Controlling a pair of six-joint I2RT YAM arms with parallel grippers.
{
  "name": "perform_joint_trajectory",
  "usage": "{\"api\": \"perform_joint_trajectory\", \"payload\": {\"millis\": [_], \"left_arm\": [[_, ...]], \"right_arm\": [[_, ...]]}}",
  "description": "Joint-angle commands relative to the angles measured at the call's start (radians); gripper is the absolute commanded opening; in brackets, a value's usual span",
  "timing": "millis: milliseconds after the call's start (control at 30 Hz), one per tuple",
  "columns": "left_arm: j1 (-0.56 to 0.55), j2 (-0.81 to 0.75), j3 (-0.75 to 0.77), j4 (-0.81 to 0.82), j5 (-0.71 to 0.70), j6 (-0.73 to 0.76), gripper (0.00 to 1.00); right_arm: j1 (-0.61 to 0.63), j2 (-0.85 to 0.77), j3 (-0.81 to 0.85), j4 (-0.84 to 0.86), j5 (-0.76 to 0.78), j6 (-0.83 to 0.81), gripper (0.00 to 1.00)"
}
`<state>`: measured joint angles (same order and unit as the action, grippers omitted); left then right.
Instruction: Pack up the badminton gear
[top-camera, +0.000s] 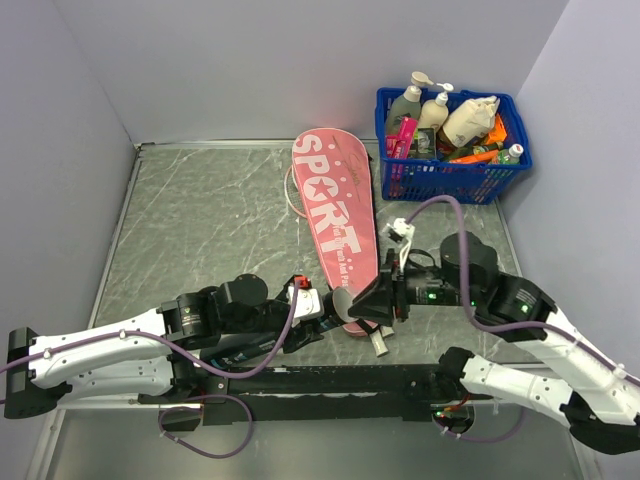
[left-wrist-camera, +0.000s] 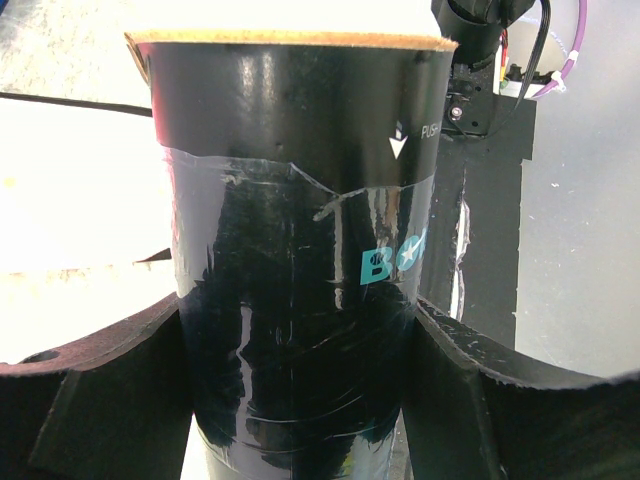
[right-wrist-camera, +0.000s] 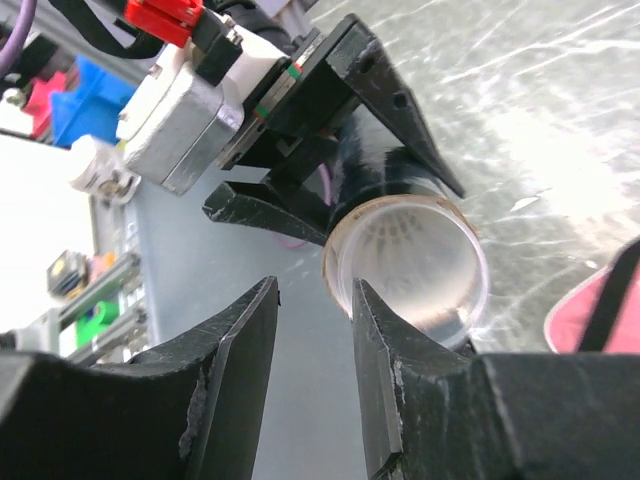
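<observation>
The left arm (top-camera: 120, 352) extends from the lower left of the top view toward lower centre, wrist held low. The left gripper (left-wrist-camera: 297, 330) is clamped on the black tube (left-wrist-camera: 290, 200), one finger on each side. The right arm (top-camera: 545, 320) folds in from the lower right. The right gripper (right-wrist-camera: 312, 310) faces the left gripper, jaws narrowly parted.

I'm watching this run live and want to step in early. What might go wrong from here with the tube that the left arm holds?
1. The left gripper grips the black tube on its glossy taped wall. A push from the right gripper might make it slip or twist.
2. The right gripper's tips sit at the tube's end, where white feathers seem to show inside. Closing there may crush them or dent the tube.
</observation>
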<state>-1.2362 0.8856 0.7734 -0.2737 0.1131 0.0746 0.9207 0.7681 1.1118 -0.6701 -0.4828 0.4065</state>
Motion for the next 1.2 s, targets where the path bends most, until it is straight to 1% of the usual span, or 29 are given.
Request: {"api": "perform_joint_trajectory", "payload": {"millis": [0, 33, 133, 267, 567, 667, 833, 1067, 1167], "left_arm": [[-0.006, -0.002, 0.010, 0.062, 0.014, -0.013, 0.01], [-0.006, -0.002, 0.010, 0.061, 0.013, -0.013, 0.01], [-0.006, 0.000, 0.010, 0.064, 0.013, -0.013, 0.01], [-0.006, 0.001, 0.012, 0.061, 0.011, -0.013, 0.01], [-0.006, 0.003, 0.010, 0.060, 0.010, -0.013, 0.01], [-0.006, 0.003, 0.012, 0.059, 0.010, -0.013, 0.01], [-0.006, 0.001, 0.012, 0.059, 0.011, -0.013, 0.01], [-0.006, 0.000, 0.012, 0.059, 0.013, -0.013, 0.01], [-0.006, 0.000, 0.013, 0.059, 0.011, -0.013, 0.01]], "right_arm": [[0.007, -0.029, 0.065, -0.095, 0.131, -0.012, 0.44], [0.006, -0.027, 0.069, -0.112, 0.179, -0.012, 0.44], [0.006, -0.016, 0.079, -0.169, 0.237, -0.012, 0.43], [0.007, -0.009, 0.063, -0.171, 0.263, -0.011, 0.43], [0.009, 0.017, 0.051, -0.114, 0.214, -0.006, 0.42], [0.006, 0.034, 0.054, -0.121, 0.234, -0.008, 0.42], [0.006, 0.053, 0.046, -0.154, 0.311, -0.009, 0.42], [0.009, 0.069, 0.016, -0.151, 0.323, -0.009, 0.42], [0.007, 0.071, 0.011, -0.143, 0.314, -0.011, 0.39]]}}
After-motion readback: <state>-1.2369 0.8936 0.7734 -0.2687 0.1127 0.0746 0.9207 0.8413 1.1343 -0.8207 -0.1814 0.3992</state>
